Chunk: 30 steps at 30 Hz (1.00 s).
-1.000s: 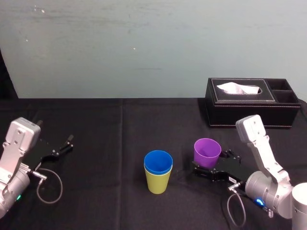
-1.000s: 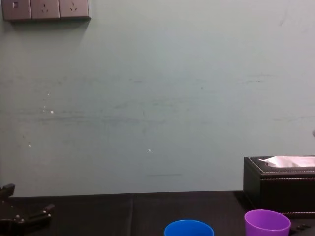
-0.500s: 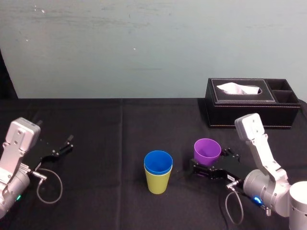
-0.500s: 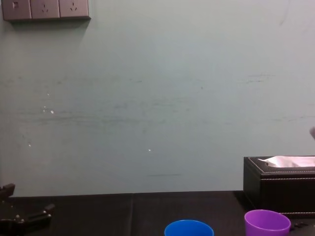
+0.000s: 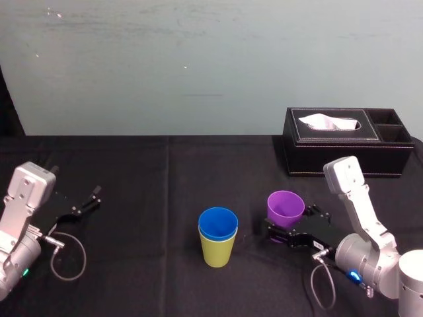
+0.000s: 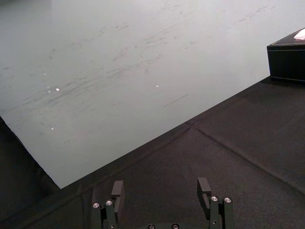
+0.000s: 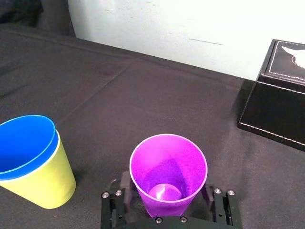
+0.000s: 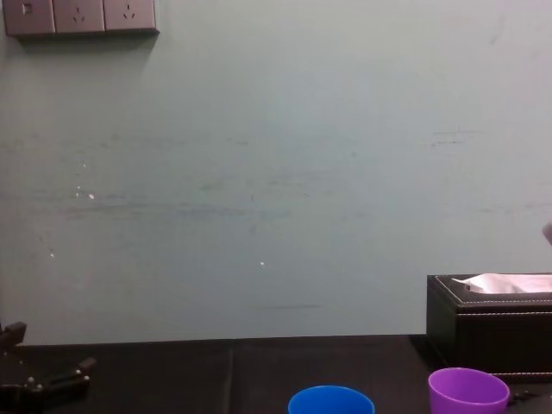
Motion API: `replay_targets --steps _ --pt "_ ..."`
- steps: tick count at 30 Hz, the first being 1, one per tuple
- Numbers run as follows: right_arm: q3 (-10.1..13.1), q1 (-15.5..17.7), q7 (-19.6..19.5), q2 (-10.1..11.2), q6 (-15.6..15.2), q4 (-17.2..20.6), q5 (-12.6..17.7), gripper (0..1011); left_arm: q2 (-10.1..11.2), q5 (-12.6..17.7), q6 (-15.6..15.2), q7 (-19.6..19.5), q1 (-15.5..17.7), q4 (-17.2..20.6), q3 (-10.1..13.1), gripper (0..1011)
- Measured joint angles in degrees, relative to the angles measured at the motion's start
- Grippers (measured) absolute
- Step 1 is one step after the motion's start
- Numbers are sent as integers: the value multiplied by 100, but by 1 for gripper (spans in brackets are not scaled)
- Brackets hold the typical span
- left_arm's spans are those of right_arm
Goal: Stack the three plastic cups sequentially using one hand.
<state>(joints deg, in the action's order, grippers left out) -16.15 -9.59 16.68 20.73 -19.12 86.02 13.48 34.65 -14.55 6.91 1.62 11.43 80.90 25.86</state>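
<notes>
The blue cup (image 5: 218, 223) is nested in the yellow-green cup (image 5: 217, 252) at the table's middle front. Both show in the right wrist view, blue (image 7: 26, 143) inside yellow-green (image 7: 43, 186). The purple cup (image 5: 285, 210) stands upright on the cloth to their right, set inside my right gripper (image 5: 287, 231), which lies low on the table around the cup's base (image 7: 169, 176). The cup's rim hides any contact. My left gripper (image 6: 162, 191) rests open and empty at the far left (image 5: 92, 198).
A black leather tissue box (image 5: 347, 142) stands at the back right, behind the purple cup. A black cloth (image 5: 145, 198) covers the table, and a pale wall (image 5: 198, 66) rises behind it. A cable loop (image 5: 66, 254) lies by the left arm.
The right arm has shifted very slightly around the purple cup. The cups and the left arm have not moved.
</notes>
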Motion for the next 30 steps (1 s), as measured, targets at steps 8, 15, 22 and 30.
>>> replay_targets --steps 8,15,22,30 --pt "-4 4 -4 4 0 4 0 744 0 0 0 0 0 0 0 1000" --pt "-7 4 -4 6 0 8 0 721 0 0 0 0 0 0 0 1000" --pt "10 17 14 39 6 111 -1 721 0 0 0 0 0 0 0 1000" --pt "40 -21 113 170 -282 502 -4 720 0 0 0 0 0 0 0 1001"
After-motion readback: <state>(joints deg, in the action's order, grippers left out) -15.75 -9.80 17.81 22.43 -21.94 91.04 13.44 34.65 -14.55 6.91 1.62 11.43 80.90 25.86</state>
